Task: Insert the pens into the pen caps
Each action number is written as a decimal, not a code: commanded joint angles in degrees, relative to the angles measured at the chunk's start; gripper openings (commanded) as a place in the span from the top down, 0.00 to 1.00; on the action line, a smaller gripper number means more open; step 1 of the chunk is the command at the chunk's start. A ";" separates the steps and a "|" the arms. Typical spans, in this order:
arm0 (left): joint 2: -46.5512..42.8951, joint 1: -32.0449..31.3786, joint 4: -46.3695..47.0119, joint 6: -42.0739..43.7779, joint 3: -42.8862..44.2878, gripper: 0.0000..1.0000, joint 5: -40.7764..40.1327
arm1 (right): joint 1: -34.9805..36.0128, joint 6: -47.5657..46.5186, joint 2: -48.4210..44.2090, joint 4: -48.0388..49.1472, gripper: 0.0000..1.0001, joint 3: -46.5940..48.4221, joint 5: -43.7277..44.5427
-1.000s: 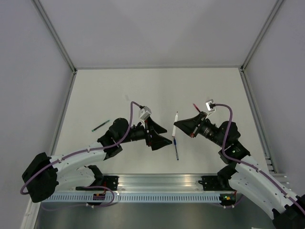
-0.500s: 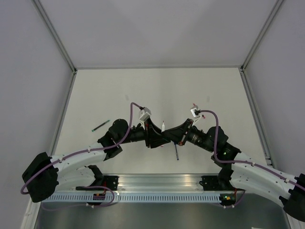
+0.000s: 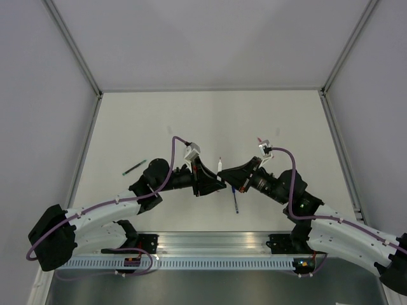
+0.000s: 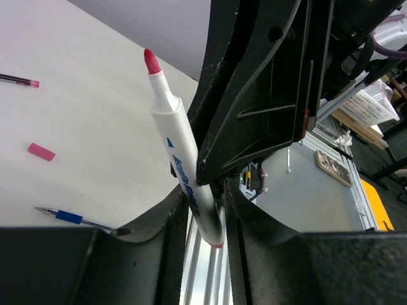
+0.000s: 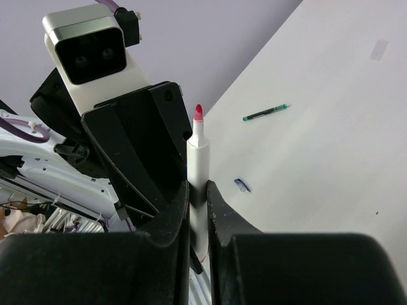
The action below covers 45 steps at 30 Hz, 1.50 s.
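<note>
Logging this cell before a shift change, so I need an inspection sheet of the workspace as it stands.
Surface: white table, no spills seen.
Job's things: white pen held between the grippers; green pen, blue pen, red pen, pink cap, blue cap lie loose.
Clutter: nothing seen.
Grippers: right gripper shut on white pen; left gripper flanks its lower end, grip unclear.
Cables: purple cable on each arm.
Surroundings: grey walls, aluminium rail at near edge.

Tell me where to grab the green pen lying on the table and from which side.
Take the green pen mid-barrel, straight down from above, closing across its width. It lies flat and slanted on the table, nothing touching it, so only its top and long sides are open.
</note>
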 commanded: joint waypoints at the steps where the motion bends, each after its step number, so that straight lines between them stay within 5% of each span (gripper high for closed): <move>1: -0.30 -0.06 1.90 -0.86 1.05 0.67 1.53 | 0.08 -1.37 0.39 0.46 1.00 2.80 0.88; 6: -0.04 -0.15 1.73 -0.86 1.57 0.96 2.94 | 0.08 -1.80 1.18 0.11 1.00 3.15 -1.40; 9: 0.05 -0.06 1.73 -0.86 1.66 0.98 2.59 | 0.08 -2.68 1.44 -1.38 0.99 3.68 -1.67; 10: 0.05 -0.15 1.47 -0.51 1.66 0.98 2.50 | 0.17 -3.30 1.44 -1.91 0.92 4.03 -1.15; 11: 0.22 -0.06 1.20 -0.42 1.75 0.98 1.72 | 0.08 -3.65 1.10 -2.87 0.66 4.38 -0.19; 14: 0.66 -0.06 -0.90 0.46 2.28 0.98 0.22 | 0.08 -6.81 -1.44 -9.72 0.35 7.80 6.12; 18: 0.05 -0.15 -3.80 0.90 2.19 0.98 -6.96 | 0.08 -13.66 -3.74 -26.82 0.24 15.97 18.87; 27: -4.42 -0.15 -18.04 5.29 3.07 0.98 -32.98 | -0.79 -19.92 3.71 -45.75 0.24 23.71 41.39; 32: -9.70 -0.06 -17.17 8.20 0.44 0.98 -37.05 | -6.94 -18.86 17.93 -51.83 0.30 28.99 34.11; 45: -15.68 -0.15 -17.61 7.93 -1.33 0.98 -41.09 | -18.02 -19.56 30.53 -49.56 0.70 22.93 27.77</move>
